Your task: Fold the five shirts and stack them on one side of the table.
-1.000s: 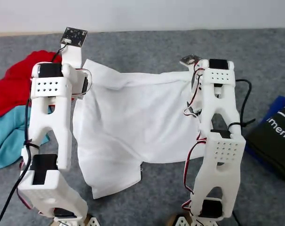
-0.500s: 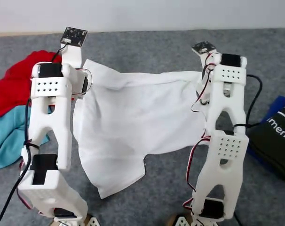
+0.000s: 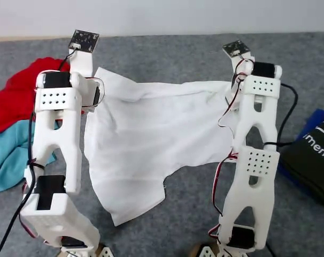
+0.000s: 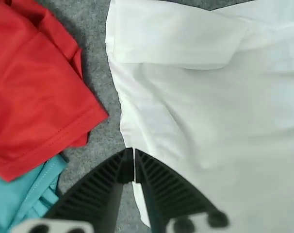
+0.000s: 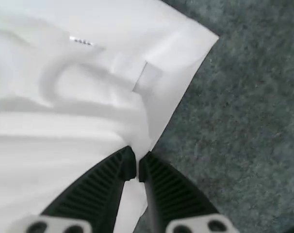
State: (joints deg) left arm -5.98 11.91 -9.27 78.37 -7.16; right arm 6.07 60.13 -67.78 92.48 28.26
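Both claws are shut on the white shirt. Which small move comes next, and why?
Probably draw the right claw slightly farther from the left claw. They pinch opposite edges of the white shirt, which lies wrinkled and folded over at its far side, likely not flat enough to fold.

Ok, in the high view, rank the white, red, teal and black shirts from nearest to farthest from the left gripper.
1. white shirt, right at the left gripper's tips, in the middle.
2. red shirt, just off to the left, towards the back.
3. teal shirt, at the left edge, in front of the red one.
4. black shirt, at the far right edge.
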